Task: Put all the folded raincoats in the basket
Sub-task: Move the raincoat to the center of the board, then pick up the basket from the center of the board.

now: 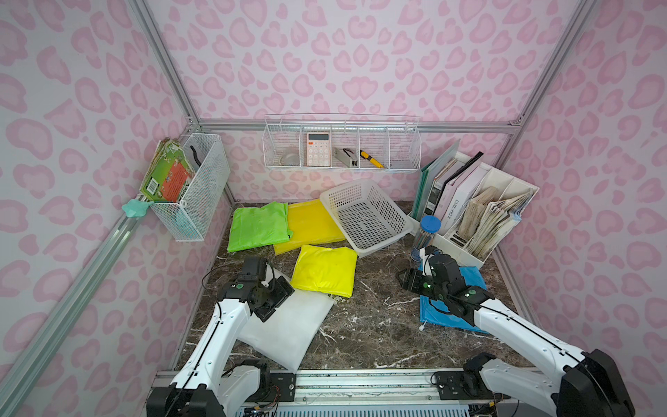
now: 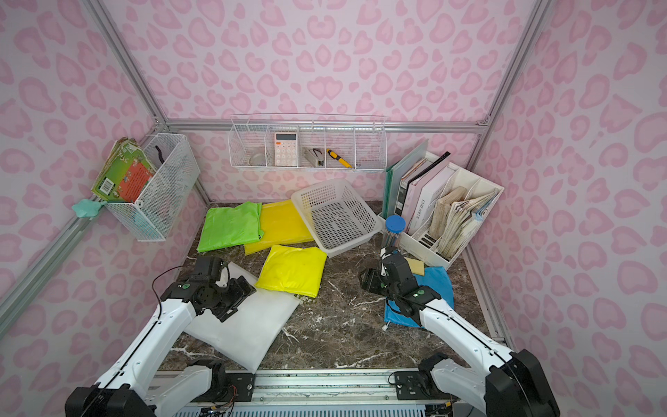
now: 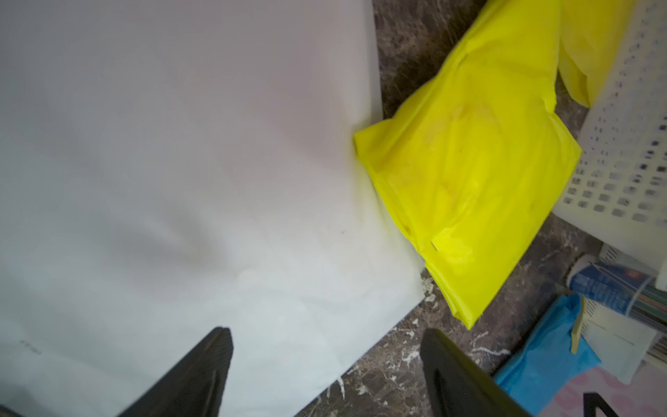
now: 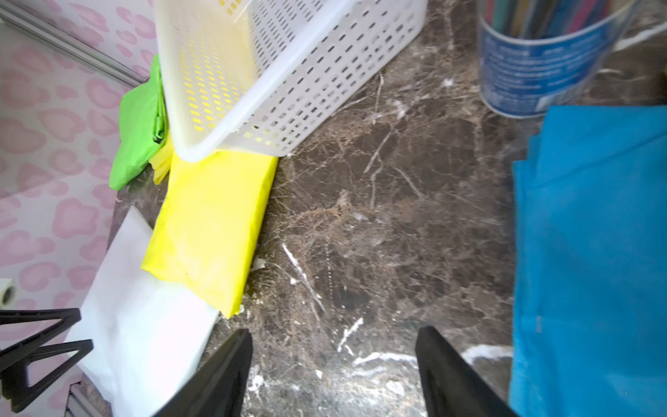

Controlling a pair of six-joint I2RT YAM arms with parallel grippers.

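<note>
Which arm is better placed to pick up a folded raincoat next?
Left, probably. The left gripper has its jaws open right over the edge of the white raincoat. The right gripper, jaws also open, is over bare table, with the blue raincoat off to its side.

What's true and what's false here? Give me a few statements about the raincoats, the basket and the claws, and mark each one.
1. The white perforated plastic basket is empty. True.
2. The bright yellow folded raincoat lies inside that basket. False: it lies outside it, on the dark marble tabletop.
3. The left claw is open and holds nothing. True.
4. The right claw grips the blue folded raincoat. False: it is open over bare tabletop, beside that raincoat.
</note>
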